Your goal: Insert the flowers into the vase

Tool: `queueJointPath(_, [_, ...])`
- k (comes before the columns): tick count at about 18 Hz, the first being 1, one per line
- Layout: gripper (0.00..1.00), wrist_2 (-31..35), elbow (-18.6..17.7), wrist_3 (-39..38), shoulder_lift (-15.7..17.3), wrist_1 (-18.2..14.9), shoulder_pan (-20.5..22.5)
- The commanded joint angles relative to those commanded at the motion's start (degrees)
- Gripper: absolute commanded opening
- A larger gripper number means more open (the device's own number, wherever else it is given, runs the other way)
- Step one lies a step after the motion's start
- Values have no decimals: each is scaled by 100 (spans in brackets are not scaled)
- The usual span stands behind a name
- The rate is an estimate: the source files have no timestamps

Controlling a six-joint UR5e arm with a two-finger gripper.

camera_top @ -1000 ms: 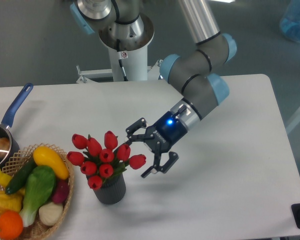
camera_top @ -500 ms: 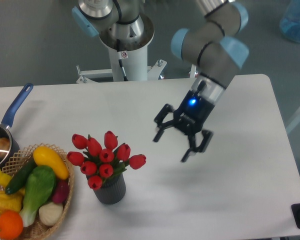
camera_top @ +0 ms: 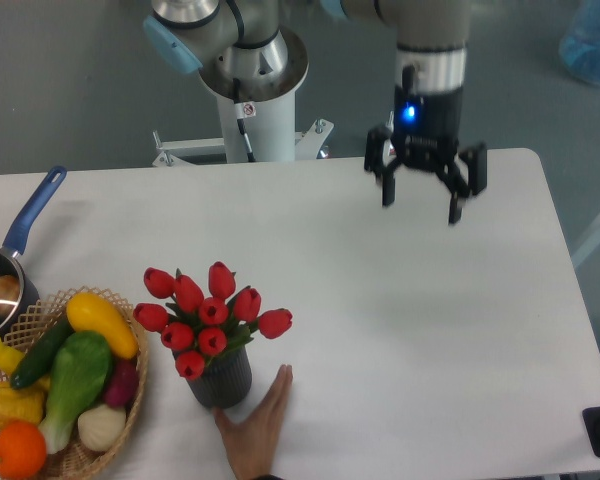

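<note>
White bench fills the frame, with the flowers standing in the vase at lower left beside a wicker basket, a hand touching the vase's base, and the gripper at upper right, well apart, jaws spread and empty.

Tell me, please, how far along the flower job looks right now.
It looks done: the red tulips stand in the dark ribbed vase. Nothing is in hand; the end effector hangs open and empty above the table's far side. A person's hand rests beside the vase. Nothing looks left to do.
</note>
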Motion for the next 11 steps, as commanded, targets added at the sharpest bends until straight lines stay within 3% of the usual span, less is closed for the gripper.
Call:
queueJointPath(3, [100, 579, 0, 464, 335, -774, 62])
queueJointPath(5, [100, 669, -9, 947, 449, -1065, 132])
queueJointPath(7, [100, 669, -26, 1248, 511, -1215, 316])
queueJointPath(11, [100, 651, -9, 1266, 512, -1207, 343])
